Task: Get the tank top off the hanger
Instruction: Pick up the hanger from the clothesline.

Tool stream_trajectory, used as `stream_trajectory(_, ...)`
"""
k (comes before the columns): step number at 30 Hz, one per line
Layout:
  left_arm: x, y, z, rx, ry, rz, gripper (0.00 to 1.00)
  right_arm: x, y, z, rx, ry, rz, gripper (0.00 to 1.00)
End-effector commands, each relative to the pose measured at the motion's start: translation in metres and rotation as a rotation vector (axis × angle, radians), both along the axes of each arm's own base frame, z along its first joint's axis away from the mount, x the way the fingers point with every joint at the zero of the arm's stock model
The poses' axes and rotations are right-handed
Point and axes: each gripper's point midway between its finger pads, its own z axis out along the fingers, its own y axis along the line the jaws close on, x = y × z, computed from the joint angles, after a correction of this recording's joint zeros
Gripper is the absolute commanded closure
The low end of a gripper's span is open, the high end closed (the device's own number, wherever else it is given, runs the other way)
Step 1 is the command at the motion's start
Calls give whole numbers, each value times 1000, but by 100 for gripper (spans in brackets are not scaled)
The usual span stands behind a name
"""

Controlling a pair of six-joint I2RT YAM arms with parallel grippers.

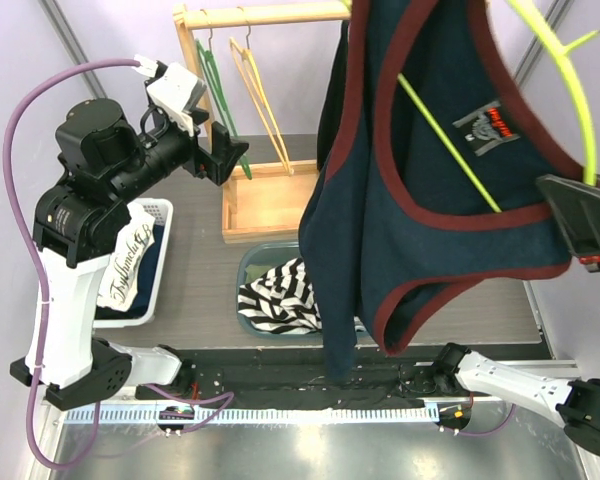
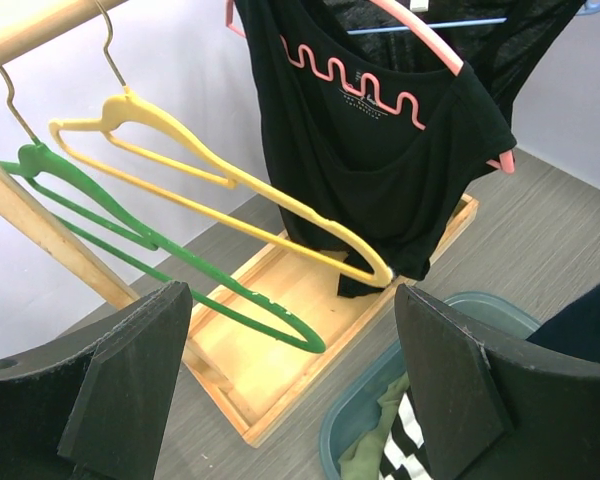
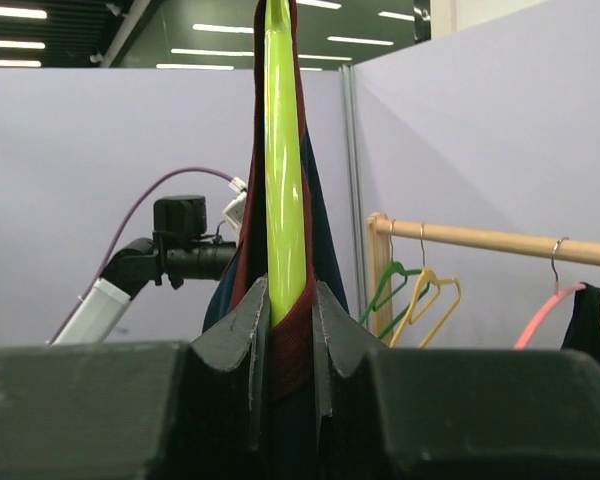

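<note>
Tank top: the navy tank top with maroon trim (image 1: 420, 200) is on the neon yellow-green plastic hanger (image 1: 565, 70). It's dangling in mid-air in front of the right half of the light wooden clothes rack (image 1: 265, 15) and nearer the arm bases than the rack is.
Right gripper: the right gripper (image 3: 285, 315) is pinched tight on the hanger's arm, with the maroon strap edge squeezed in there too.
Left gripper: the left gripper (image 2: 290, 400) has its jaws spread wide, up in the air just in front of the rack and facing it.
On the rack: a green plastic hanger (image 2: 160, 245) and a yellow plastic hanger (image 2: 230, 180) hang at its left end. A black t-shirt with a pink squiggle (image 2: 380, 170) hangs on a pink hanger (image 2: 501, 158) further right.
Floor level: a teal bin (image 1: 270, 248) holding black-and-white striped cloth (image 1: 280, 300) sits just in front of the rack's tray base. A white basket (image 1: 163, 210) sits left of the rack.
</note>
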Motion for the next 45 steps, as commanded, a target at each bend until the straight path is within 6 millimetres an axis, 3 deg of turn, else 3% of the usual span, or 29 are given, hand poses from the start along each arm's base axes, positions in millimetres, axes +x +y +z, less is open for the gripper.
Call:
stream_trajectory(1,-8,3,13,-23,-44,-11,13,16,4,10,33,-11,-46,99)
stream_trajectory(4,-9,3,15,-27,-47,-12,13,31,20,-2,-13,18,-53,99)
stream_trajectory(7,-10,3,15,-27,-48,-14,13,46,24,-3,-20,36,-104,99)
stream_trajectory(12,-14,8,18,-22,-64,-5,13,52,31,-7,-44,41,-103,99)
stream_trajectory(15,-16,9,18,-17,-65,-4,13,57,39,-23,-89,71,-95,99)
stream_trajectory(18,-19,12,20,-7,-78,-3,13,57,53,-46,-154,95,-53,99)
stream_trajectory(23,-31,15,23,25,-103,-29,15,64,82,-109,-324,217,30,99)
stream_trajectory(26,-50,13,17,78,-115,-111,13,63,89,-142,-394,270,61,99)
stream_trajectory(27,-66,7,10,101,-100,-192,12,62,90,-151,-412,281,70,99)
stream_trajectory(31,-103,-1,-3,183,-112,-378,4,52,96,-173,-482,307,135,99)
stream_trajectory(38,-130,-27,-22,165,-38,-628,2,41,115,-190,-577,311,258,99)
stream_trajectory(45,-131,-52,-29,107,37,-807,4,40,130,-192,-604,305,322,99)
